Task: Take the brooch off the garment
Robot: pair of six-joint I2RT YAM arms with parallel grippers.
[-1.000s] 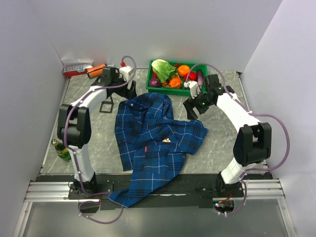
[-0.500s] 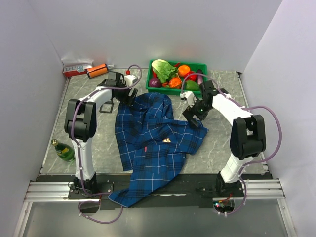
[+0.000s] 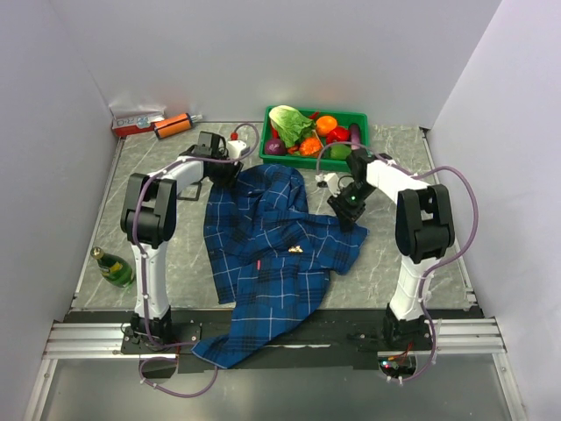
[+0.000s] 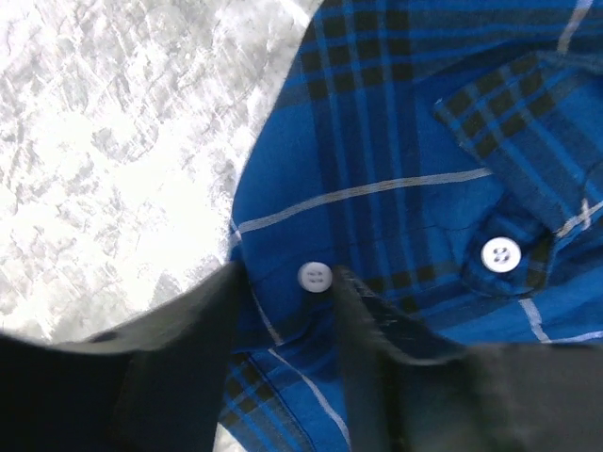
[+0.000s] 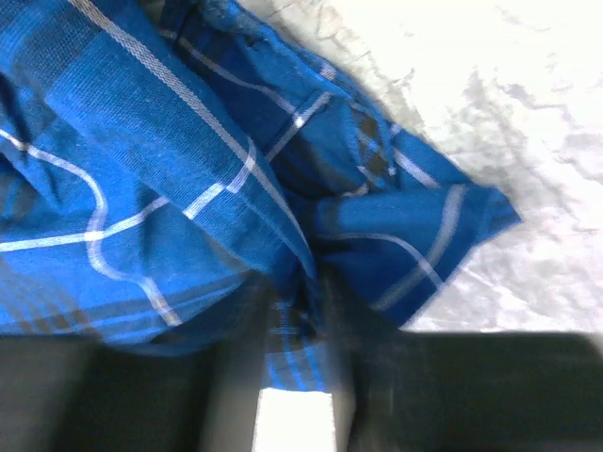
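Brooch lies mid-front on the spread navy plaid shirt, well apart from both grippers. Left gripper, jaws partly spread, straddles the shirt's far edge around a white button. Right gripper pinches bunched fabric at the shirt's right edge.

- Top external: fixed high above and behind the arm bases, facing down toward the far wall; distant, taking in the whole table and garment
- Left wrist: very close, looking down past the left gripper at the garment's far left edge
- Right wrist: equally close, slightly blurred, looking down past the right gripper at the garment's far right corner
- Shared by all three: plaid cloth of the garment, marbled top of the table
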